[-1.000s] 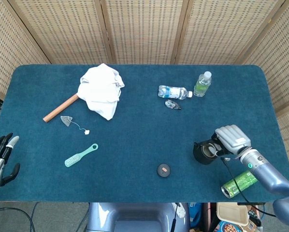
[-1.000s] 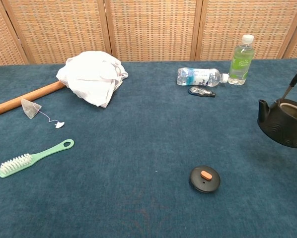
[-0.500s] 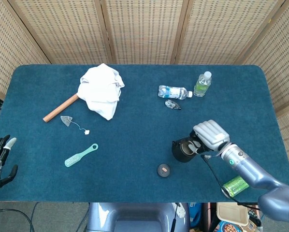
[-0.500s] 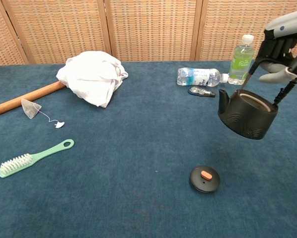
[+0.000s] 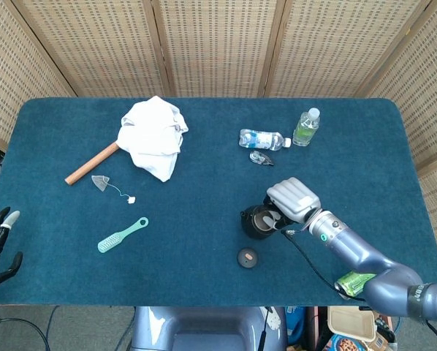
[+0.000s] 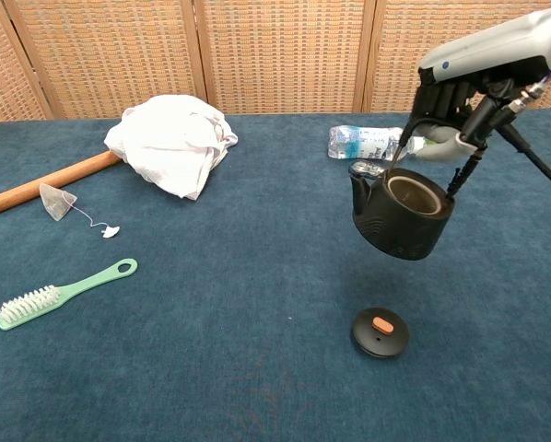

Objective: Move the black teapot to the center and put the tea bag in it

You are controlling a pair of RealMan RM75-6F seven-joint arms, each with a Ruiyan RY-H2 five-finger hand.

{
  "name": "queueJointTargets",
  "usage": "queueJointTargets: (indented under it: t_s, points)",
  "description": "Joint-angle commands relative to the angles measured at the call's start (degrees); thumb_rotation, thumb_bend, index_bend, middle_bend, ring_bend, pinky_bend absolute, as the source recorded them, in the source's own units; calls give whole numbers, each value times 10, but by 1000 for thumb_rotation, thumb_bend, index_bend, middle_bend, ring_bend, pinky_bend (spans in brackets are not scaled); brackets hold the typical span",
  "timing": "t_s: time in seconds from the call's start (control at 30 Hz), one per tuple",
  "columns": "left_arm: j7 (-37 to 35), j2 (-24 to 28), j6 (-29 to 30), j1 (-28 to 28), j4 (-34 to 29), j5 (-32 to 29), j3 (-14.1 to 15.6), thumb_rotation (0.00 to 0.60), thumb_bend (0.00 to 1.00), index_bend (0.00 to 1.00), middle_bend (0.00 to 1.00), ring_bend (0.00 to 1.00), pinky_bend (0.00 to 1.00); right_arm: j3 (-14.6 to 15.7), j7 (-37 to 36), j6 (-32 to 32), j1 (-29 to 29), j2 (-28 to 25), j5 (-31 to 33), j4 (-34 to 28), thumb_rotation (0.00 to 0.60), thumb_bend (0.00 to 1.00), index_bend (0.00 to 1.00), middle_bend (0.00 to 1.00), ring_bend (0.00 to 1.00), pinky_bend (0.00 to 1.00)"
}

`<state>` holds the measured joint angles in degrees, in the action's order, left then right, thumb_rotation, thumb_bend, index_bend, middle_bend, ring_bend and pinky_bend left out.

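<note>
Blue table (image 5: 204, 212): lidless black teapot (image 6: 401, 216) hangs from right robot hand (image 6: 460, 87).

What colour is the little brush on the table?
The brush is light mint green with white bristles. The chest view shows it best.

We see the lidless black teapot (image 6: 402, 213) hanging by its handle above the counter (image 6: 257, 304), tea bag (image 6: 58, 201) lying far left.
</note>
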<state>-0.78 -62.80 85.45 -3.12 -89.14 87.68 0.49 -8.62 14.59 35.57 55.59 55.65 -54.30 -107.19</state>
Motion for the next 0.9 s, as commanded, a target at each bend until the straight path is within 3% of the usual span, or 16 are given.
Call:
queueJointTargets:
  t_s: [0.03, 0.9]
  points:
    - [-2, -1, -1, 0, 3, -2, 0, 600, 478, 32, 0, 0, 0, 2, 11, -1, 14, 14, 12, 11, 437, 578, 805, 802, 803, 673]
    - [-24, -12, -12, 10, 29, -14, 6, 600, 478, 32, 0, 0, 0, 22, 62, -7, 104, 126, 83, 95, 443, 579, 805, 779, 803, 672]
